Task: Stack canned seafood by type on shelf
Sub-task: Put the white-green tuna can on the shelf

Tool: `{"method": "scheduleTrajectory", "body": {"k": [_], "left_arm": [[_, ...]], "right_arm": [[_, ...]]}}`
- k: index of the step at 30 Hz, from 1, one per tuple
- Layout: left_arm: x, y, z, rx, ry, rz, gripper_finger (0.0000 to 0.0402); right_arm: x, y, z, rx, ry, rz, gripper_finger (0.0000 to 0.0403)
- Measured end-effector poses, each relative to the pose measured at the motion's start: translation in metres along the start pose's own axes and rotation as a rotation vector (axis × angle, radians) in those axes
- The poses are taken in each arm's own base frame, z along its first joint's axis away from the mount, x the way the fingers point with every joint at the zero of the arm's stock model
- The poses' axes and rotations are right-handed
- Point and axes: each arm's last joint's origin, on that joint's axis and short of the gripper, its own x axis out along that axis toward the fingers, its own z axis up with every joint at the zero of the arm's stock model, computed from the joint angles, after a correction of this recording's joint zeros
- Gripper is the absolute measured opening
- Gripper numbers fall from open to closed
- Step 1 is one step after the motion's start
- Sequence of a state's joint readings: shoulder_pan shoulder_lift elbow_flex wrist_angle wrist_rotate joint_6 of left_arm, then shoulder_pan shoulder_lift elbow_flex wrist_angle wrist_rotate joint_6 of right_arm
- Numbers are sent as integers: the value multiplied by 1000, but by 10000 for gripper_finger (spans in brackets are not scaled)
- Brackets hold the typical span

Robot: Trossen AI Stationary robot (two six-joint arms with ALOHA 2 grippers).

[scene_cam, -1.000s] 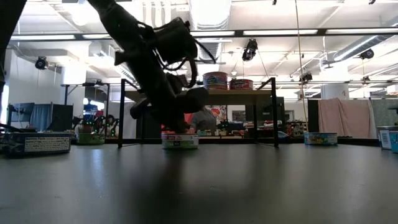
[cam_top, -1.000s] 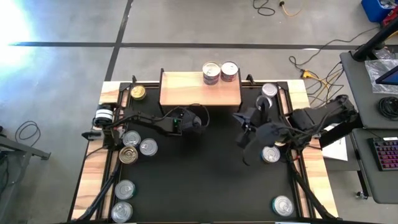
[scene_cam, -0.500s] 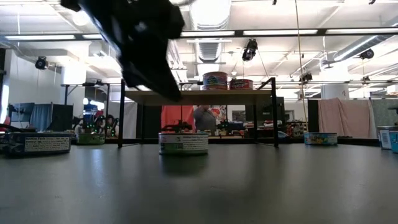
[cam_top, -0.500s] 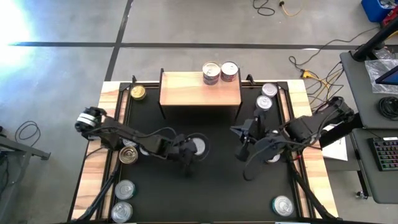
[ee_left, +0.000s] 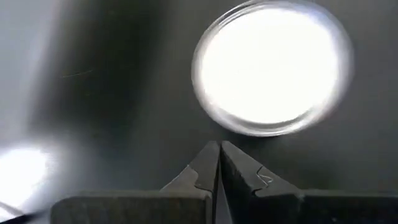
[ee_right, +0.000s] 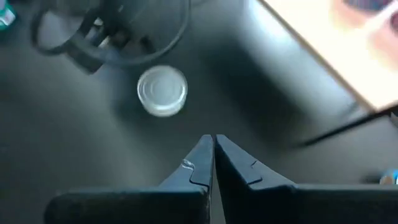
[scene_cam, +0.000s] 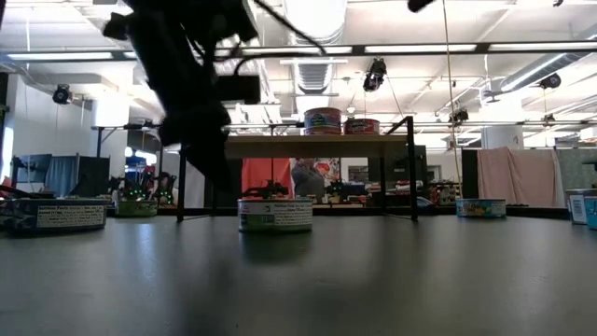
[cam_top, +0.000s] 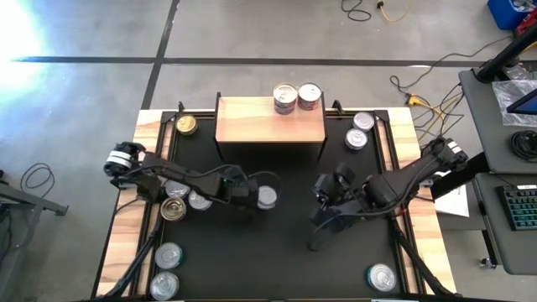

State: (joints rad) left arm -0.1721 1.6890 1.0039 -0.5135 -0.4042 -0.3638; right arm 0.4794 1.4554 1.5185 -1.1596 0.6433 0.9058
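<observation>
Silver-lidded can (cam_top: 267, 197) now stands alone mid-counter, released by the left gripper (cam_top: 243, 195), withdrawn toward 9 o'clock, jaws together. Right gripper (cam_top: 321, 201), jaws likewise together, has moved toward the front edge; shelf (cam_top: 270, 120) is unchanged.

1. We see a low light-wood shelf (cam_top: 270, 122) on thin black legs at the far edge of the black mat (cam_top: 277, 252) covering the counter.
2. Two small round tins (cam_top: 297, 97) sit touching at the shelf's far right corner.
3. The left gripper (cam_top: 248, 195) hovers just beside a silver-lidded tin (cam_top: 267, 197) mid-mat.
4. The right gripper (cam_top: 323, 200) hangs over bare mat.
5. More silver-lidded tins (cam_top: 186, 195) cluster at the left, and a gold-lidded one (cam_top: 186, 125) lies beside the shelf.
</observation>
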Motion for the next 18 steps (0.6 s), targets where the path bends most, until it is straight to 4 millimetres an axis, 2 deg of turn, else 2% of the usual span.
{"method": "scheduleTrajectory", "body": {"k": [5, 9, 13, 18], "left_arm": [[16, 13, 4, 30, 2, 90, 1], [26, 11, 6, 20, 19, -17, 1], [21, -8, 8, 10, 22, -188, 1], [-3, -38, 15, 66, -51, -266, 1]], "right_arm": [[-8, 3, -11, 38, 29, 3, 9], [-12, 6, -16, 62, 41, 15, 9], [-17, 10, -23, 89, 73, 39, 9], [-23, 9, -32, 52, 94, 15, 9]]}}
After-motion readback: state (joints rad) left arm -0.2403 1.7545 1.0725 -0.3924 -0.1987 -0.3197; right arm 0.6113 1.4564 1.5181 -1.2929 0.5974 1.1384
